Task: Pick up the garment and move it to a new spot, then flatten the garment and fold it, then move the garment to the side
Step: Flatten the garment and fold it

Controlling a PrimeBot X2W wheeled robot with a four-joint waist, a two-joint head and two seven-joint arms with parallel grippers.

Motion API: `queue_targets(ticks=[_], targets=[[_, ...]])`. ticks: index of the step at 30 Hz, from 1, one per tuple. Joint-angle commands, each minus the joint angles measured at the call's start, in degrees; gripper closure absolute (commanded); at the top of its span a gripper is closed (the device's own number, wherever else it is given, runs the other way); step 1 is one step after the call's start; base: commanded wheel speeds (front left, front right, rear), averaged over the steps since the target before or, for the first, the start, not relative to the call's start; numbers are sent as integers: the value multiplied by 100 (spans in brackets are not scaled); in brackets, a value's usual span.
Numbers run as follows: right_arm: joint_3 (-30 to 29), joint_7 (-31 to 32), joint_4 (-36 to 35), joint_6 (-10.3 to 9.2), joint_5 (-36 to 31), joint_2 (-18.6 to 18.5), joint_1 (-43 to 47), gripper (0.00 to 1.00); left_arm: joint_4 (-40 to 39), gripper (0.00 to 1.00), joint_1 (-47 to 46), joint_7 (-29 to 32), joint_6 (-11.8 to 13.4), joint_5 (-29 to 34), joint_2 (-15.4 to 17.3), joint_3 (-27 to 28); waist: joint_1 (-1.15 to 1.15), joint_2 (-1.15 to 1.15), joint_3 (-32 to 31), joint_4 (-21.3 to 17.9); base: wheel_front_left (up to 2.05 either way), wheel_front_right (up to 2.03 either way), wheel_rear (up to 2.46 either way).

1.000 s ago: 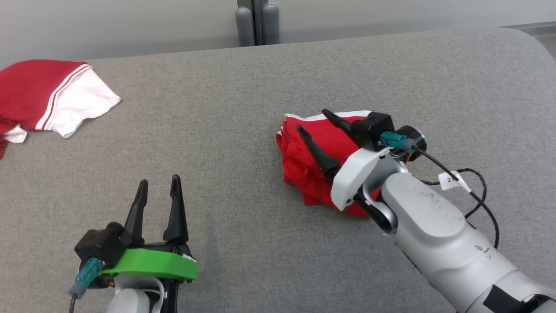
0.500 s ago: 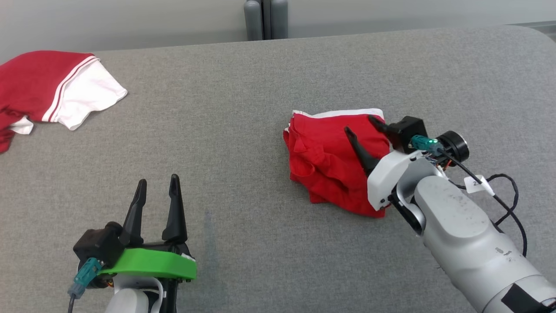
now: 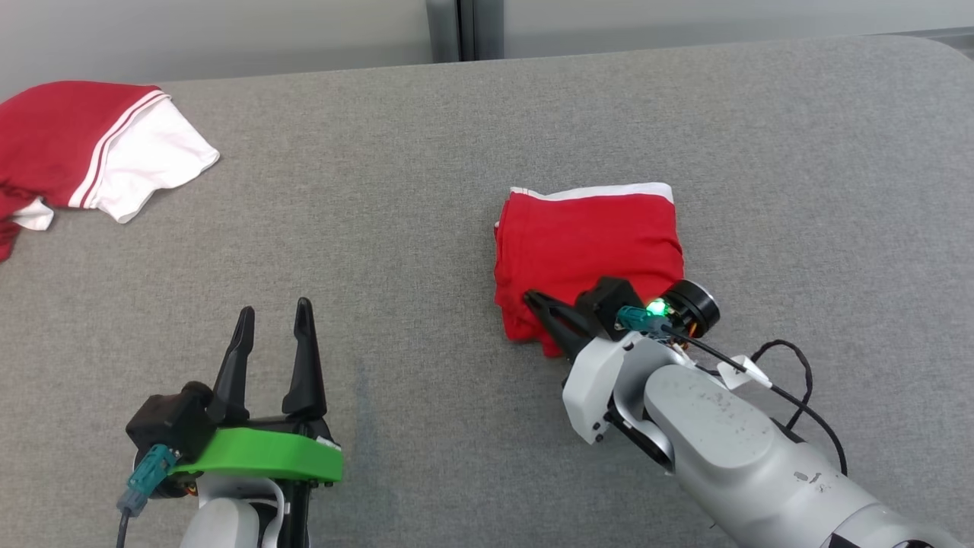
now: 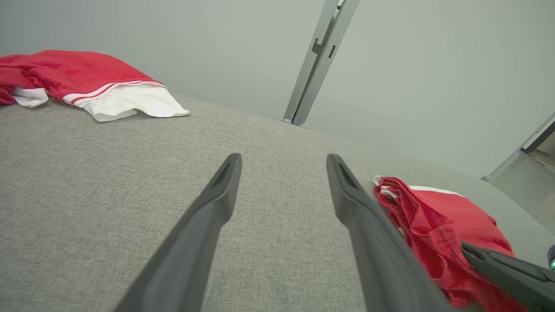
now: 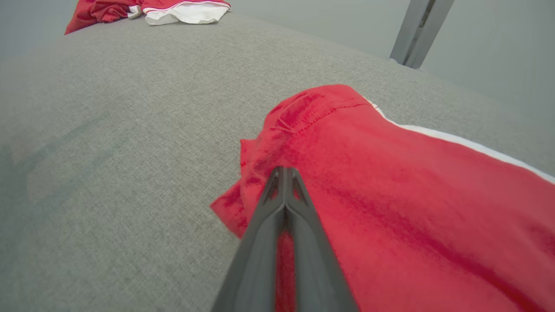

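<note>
The garment is a folded red piece with a white band along its far edge, lying right of centre on the grey table. It also appears in the left wrist view and the right wrist view. My right gripper is shut at its near left corner. In the right wrist view the right gripper's fingers lie together over the cloth, with red fabric showing between them. My left gripper stands open and empty at the lower left, well apart from the garment; its spread fingers frame bare table.
A second red and white garment lies crumpled at the table's far left corner. A grey post rises behind the far edge. A black cable loops beside my right forearm.
My right gripper drew back from over the garment's middle to its near left corner and shut. The garment now lies flatter. The left arm stayed put; the camera shifted slightly.
</note>
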Motion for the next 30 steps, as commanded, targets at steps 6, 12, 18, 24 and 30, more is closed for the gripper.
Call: queue_targets(ticks=[6,12,18,24,30], targets=[[619,11,130,-6,260,34,-183,100,17,0,-87,-3,-11,-46,18,4,0,0,44,68,0,0,0],[980,-52,341,-6,493,50,-245,100,29,0,-88,-3,-1,-77,18,24,0,0,67,74,0,0,0],[1207,-152,177,-6,690,52,-287,100,62,0,-40,-2,6,-46,18,115,0,0,-21,-9,0,0,0],[962,-203,-177,-6,732,50,-302,0,120,0,-49,-2,-38,190,18,191,0,0,-201,-110,0,0,0],[-195,-207,-622,-6,256,-10,-15,0,230,0,-154,-3,-79,372,18,140,0,0,-373,-181,0,0,0]])
